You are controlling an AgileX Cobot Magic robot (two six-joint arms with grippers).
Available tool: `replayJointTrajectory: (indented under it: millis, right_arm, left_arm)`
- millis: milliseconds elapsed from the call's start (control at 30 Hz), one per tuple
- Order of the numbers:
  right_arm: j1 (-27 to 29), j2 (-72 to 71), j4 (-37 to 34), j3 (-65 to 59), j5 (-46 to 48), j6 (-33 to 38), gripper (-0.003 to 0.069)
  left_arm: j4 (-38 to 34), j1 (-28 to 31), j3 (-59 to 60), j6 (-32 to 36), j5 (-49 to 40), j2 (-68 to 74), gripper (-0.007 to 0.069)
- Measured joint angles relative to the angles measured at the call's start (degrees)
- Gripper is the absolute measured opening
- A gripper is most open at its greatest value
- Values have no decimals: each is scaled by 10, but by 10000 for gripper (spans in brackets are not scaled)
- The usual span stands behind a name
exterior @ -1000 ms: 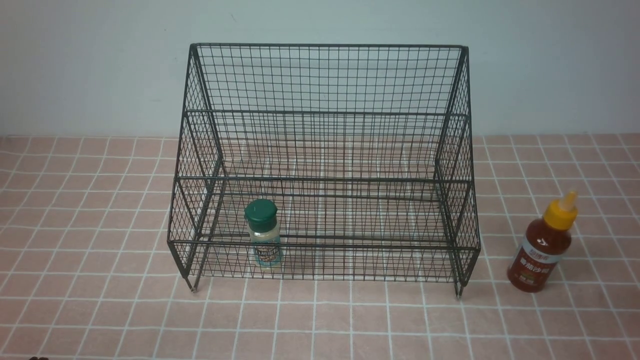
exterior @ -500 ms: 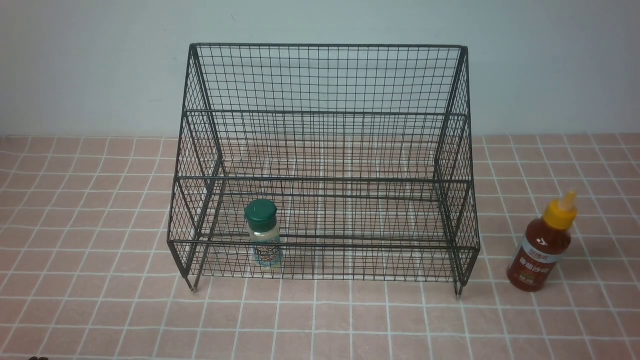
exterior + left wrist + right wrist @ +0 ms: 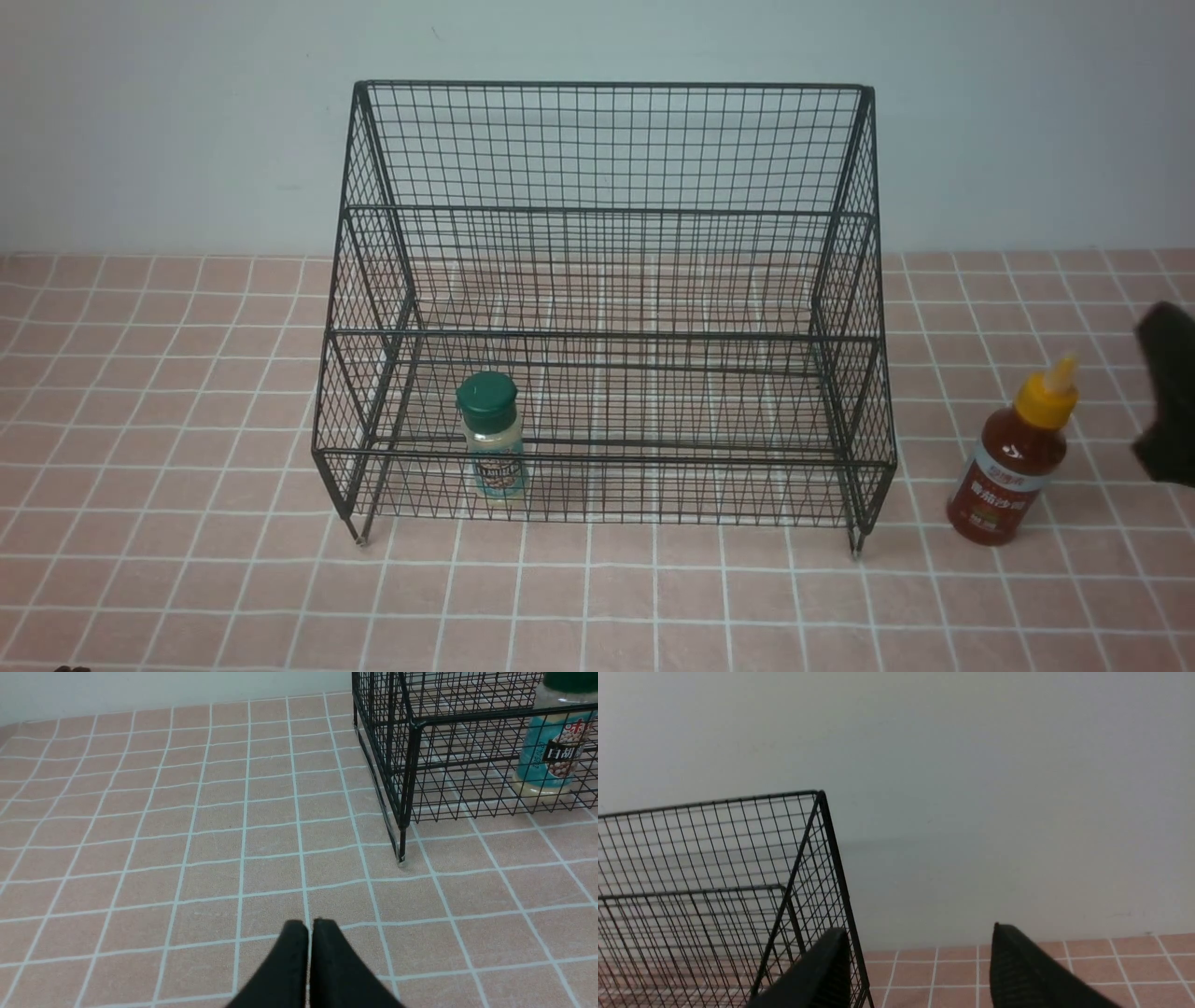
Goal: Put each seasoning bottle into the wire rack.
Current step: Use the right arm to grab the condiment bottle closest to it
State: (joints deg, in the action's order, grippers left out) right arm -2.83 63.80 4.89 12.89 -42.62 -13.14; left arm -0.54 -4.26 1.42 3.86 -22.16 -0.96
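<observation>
So the table has a pinkish tile pattern with pale grid lines, and there's a plain pale wall behind it. The green-capped shaker stands in the lowest front tier of the black wire rack. The red sauce bottle is upright on the table, off to the rack's right. Right gripper is pretty wide open with nothing in it, a dark blur near the sauce bottle in the front view. Left gripper is shut on nothing, over the near-left side of the table.
</observation>
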Motion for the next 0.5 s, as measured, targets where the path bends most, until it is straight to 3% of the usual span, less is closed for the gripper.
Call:
replayJointTrajectory:
  millis: [100, 500]
  right_arm:
    - [0, 62, 20, 26, -6, -7, 421]
    - [0, 214, 36, 77, -46, -13, 430]
  left_arm:
    - [0, 0, 0, 0, 0, 0, -7]
    - [0, 0, 0, 0, 0, 0, -7]
